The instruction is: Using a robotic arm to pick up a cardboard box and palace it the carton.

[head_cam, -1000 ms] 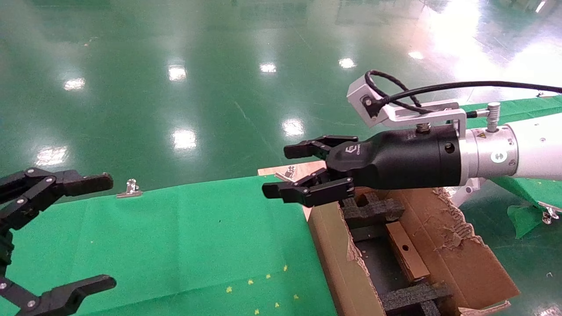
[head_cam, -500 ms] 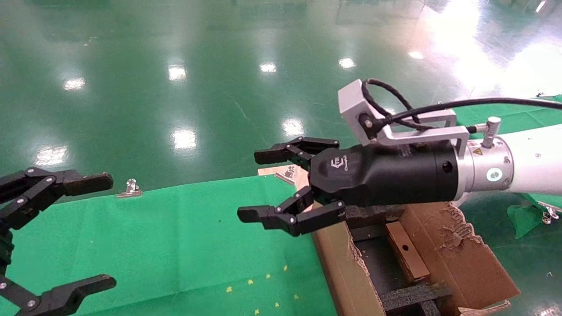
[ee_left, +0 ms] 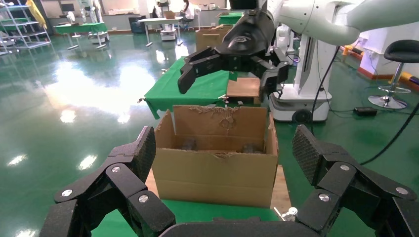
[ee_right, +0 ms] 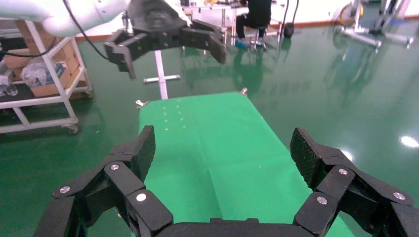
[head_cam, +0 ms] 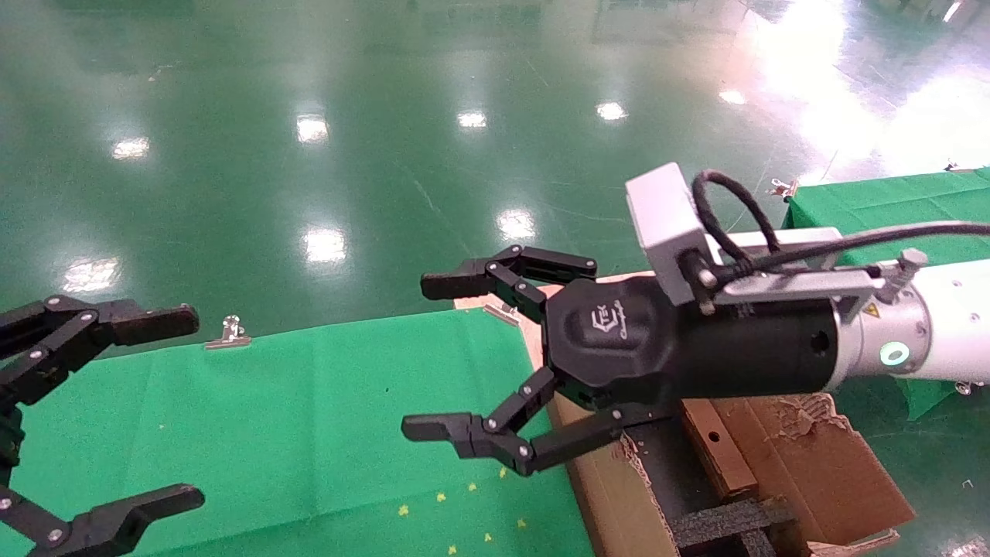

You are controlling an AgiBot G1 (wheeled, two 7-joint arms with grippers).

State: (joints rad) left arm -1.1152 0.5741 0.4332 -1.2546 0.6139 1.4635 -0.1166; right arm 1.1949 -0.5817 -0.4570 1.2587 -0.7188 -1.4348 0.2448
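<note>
**Q:** where's your right arm sitting, and is it holding anything?

**A:** I've got the right end effector (head_cam: pixel 456 356) hanging in the air over the seam where the green counter (head_cam: pixel 309 418) meets the carton (head_cam: pixel 611 495). Fingers are spread wide with nothing between them. From my right wrist cam I'm looking through the two open fingers (ee_right: pixel 131 153) straight down the length of the green cloth, with the other end effector off at the far end.

**Q:** and the box?

**A:** The box (head_cam: pixel 715 445) is already down inside the carton, lying lengthwise with the face with the little round hole up. It sits beside the tall torn flap (head_cam: pixel 820 464), with black foam (head_cam: pixel 727 522) showing on the near side of it. Its far end is hidden under my right arm (head_cam: pixel 951 333), so I can't really say what it butts against there, maybe more foam.

**Q:** left side doing anything?

**A:** Nope. My left end effector (head_cam: pixel 124 410) is parked at the left edge of the counter, fingers apart, empty. Its wrist cam faces the carton (ee_left: pixel 215 168) side-on across the counter, and the right end effector (ee_left: pixel 230 66) shows up above it, clear of the ragged rim. There's a small metal clip (head_cam: pixel 230 332) on the far edge of the cloth.
</note>
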